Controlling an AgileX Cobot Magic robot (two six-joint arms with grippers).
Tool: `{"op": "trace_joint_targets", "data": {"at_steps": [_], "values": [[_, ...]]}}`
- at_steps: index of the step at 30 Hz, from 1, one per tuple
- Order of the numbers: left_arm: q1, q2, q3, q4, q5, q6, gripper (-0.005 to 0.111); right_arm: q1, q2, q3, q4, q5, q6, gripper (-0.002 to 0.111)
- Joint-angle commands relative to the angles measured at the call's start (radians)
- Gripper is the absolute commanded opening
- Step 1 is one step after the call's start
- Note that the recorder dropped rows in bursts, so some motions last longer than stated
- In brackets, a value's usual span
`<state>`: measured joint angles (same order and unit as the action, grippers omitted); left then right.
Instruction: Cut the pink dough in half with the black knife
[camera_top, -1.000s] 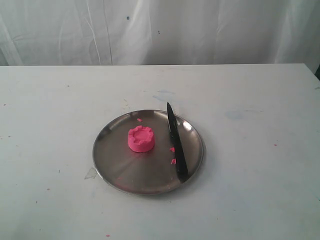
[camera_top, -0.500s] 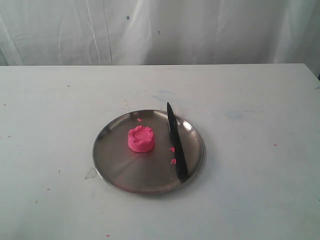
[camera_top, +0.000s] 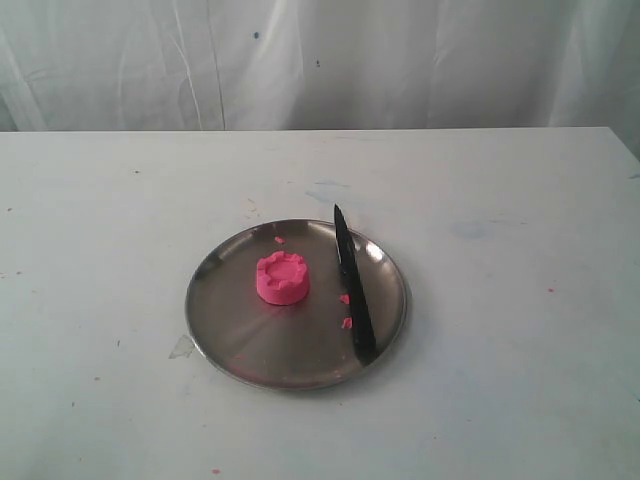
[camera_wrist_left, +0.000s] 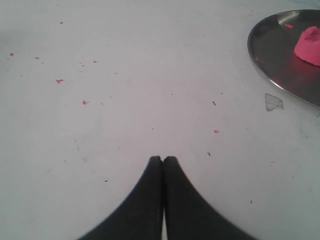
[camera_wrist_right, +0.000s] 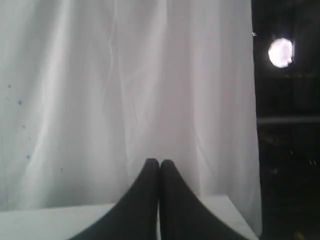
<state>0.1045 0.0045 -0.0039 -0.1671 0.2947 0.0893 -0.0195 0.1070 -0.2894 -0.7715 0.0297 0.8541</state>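
Note:
The pink dough (camera_top: 282, 278), a whole puck with a notched top rim, sits left of centre on the round steel plate (camera_top: 240, 340). The black knife (camera_top: 352, 288) lies along the plate's right side, its tip past the far rim. Neither arm shows in the exterior view. In the left wrist view my left gripper (camera_wrist_left: 163, 159) is shut and empty over bare table, with the plate (camera_wrist_left: 270, 60) and the dough (camera_wrist_left: 309, 45) at the frame's corner. My right gripper (camera_wrist_right: 159, 162) is shut and empty, facing the white curtain (camera_wrist_right: 125, 90).
Tiny pink crumbs (camera_top: 346, 322) lie on the plate beside the knife, and more are scattered on the white table (camera_wrist_left: 59, 80). A scrap of clear tape (camera_top: 181, 347) sticks to the table at the plate's left rim. A white curtain (camera_top: 320, 60) hangs behind the table.
A dark shape at the far right edge of the exterior view has gone out of sight. The dough, knife and plate have not moved.

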Motion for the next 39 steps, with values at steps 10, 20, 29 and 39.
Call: {"op": "trace_joint_targets", "data": {"at_steps": [10, 20, 29, 39], "values": [[-0.008, -0.004, 0.004, -0.004, 0.005, -0.001, 0.000, 0.001, 0.564, -0.337, 0.664, 0.778, -0.814, 0.000], [-0.008, -0.004, 0.004, -0.004, 0.005, 0.000, 0.000, 0.154, 0.899, -0.402, 1.089, 0.902, -1.186, 0.000], [-0.008, -0.004, 0.004, -0.004, 0.005, 0.000, 0.000, 0.436, 1.026, -0.458, 1.035, 0.862, -1.156, 0.000], [-0.008, -0.004, 0.004, -0.004, 0.005, 0.000, 0.000, 0.558, 1.496, -0.848, 0.934, 0.690, -1.121, 0.000]]}}
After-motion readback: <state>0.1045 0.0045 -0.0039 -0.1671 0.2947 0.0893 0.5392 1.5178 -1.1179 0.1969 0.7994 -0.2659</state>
